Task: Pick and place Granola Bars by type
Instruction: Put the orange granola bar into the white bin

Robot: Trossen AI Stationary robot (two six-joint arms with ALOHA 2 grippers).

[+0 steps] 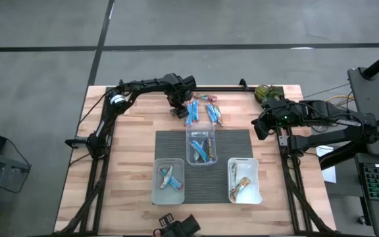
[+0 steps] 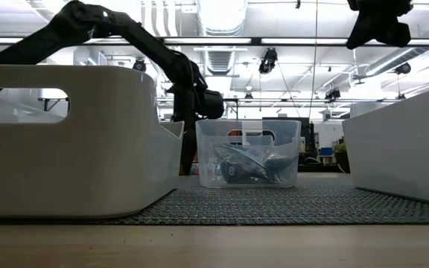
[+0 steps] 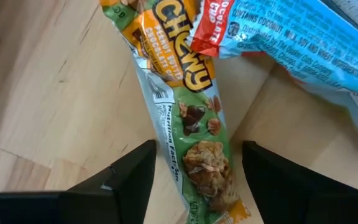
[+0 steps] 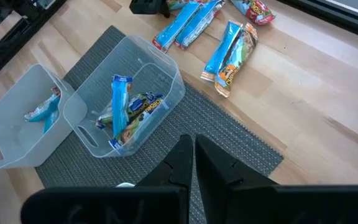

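Item: Granola Bars (image 1: 202, 110), small wrapped bars in glossy film. Most loose ones are bright blue; one in the left wrist view is green and orange (image 3: 194, 134), printed with a picture of oat clusters and nuts, and is overlapped at one end by a blue-and-red bar (image 3: 291, 37).

Location: a loose group is laid on the bare wood near the far edge of the table (image 1: 124, 164), just beyond the dark mat (image 1: 176, 141). Further bars are held in three tubs on the mat: blue and dark ones in the middle tub (image 1: 201, 146), blue ones in the left tub (image 1: 168, 179), tan ones in the right tub (image 1: 243, 179).

Clearance: open wood is left on both sides of the mat and between the loose group and the middle tub. The far table edge lies close behind the group. A green clump (image 1: 266, 92) is set at the far right corner.

Left gripper (image 1: 178, 110): lowered over the left end of the loose group, fingers (image 3: 126, 177) spread apart. The green and orange bar is seen lengthwise between them; no contact with either finger can be made out.

Right gripper (image 1: 260, 125): held above the right table edge, well apart from the bars, fingers (image 4: 182, 158) pressed together on nothing.
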